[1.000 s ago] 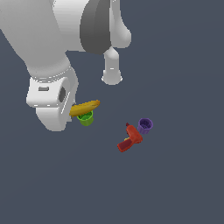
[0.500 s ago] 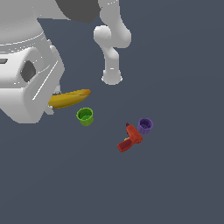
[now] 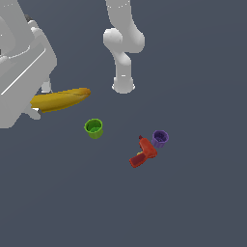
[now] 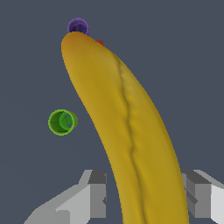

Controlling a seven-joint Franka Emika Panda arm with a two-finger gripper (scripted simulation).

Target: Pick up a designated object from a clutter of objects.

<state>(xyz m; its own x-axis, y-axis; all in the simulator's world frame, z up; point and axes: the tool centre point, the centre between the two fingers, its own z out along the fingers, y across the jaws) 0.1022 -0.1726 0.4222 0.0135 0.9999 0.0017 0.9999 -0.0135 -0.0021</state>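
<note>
Evidently I have the gripper (image 4: 144,199) clamped across one end of the banana (image 3: 60,100), which juts out level and clear of the floor, well apart from the green cup (image 3: 94,128), purple cup (image 3: 160,138) and red drill-shaped toy (image 3: 143,152) below, so the lift meets nothing.

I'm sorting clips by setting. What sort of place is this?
Most likely a simulated test scene, not a real room: a flat, featureless grey floor, a plainly rendered white arm, and only toy-like props, a banana, green cup and red drill.
</note>
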